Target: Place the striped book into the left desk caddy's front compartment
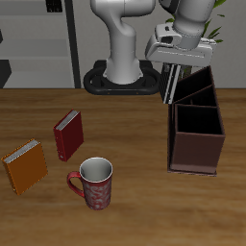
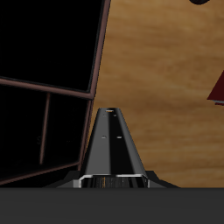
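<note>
My gripper (image 1: pixel 171 94) hangs just beside the left desk caddy (image 1: pixel 199 136), at its side wall, pinching the striped book (image 1: pixel 173 85) btwn its fingers. In the exterior view the book shows as a thin upright slab w/ pale edge lines below my hand. In the wrist view I see it edge-on, a dark narrow strip (image 2: pixel 114 144) running away from me, so it's held vertical, prob so it can slide down into a slot w/o catching a rim.

The caddy's walls (image 2: pixel 52 87) sit right next to the book, open dark compartments beyond. So the book isn't over any compartment yet; it's outside the caddy, approx level w/ the divider btwn the two compartments. The compartment farther from the table's front edge is the target, I judge, so next I'd need to shift sideways over it, then lower.

Well apart from me across the table: red book (image 1: pixel 67 135), orange book (image 1: pixel 25 165) and a mug (image 1: pixel 93 183). A red corner (image 2: pixel 217 87) shows in the wrist view, prob the red book. None of them in my way.
</note>
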Tool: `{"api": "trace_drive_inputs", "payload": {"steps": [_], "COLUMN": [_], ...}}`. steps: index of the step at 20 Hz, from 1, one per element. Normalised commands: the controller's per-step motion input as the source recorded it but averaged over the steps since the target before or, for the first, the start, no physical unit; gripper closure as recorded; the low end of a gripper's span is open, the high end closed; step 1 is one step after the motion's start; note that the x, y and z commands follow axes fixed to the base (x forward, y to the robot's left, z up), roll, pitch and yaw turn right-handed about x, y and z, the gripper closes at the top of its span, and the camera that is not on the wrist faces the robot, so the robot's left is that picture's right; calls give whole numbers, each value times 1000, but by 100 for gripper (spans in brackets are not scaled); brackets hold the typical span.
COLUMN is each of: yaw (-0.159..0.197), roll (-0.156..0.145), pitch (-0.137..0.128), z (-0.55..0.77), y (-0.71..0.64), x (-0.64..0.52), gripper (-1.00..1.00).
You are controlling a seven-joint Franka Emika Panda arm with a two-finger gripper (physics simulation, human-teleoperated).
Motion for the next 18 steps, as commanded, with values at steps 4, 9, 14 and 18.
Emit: {"api": "trace_drive_inputs", "payload": {"steps": [4, 9, 14, 18], "yaw": [1, -7, -7, -11], "roll": [43, 30, 17, 3], "pitch": [9, 22, 5, 7], "z": [-59, -67, -31, -11], "y": [228, 177, 113, 45], "x": [-18, 39, 35, 106], "gripper": [100, 100, 100, 100]}}
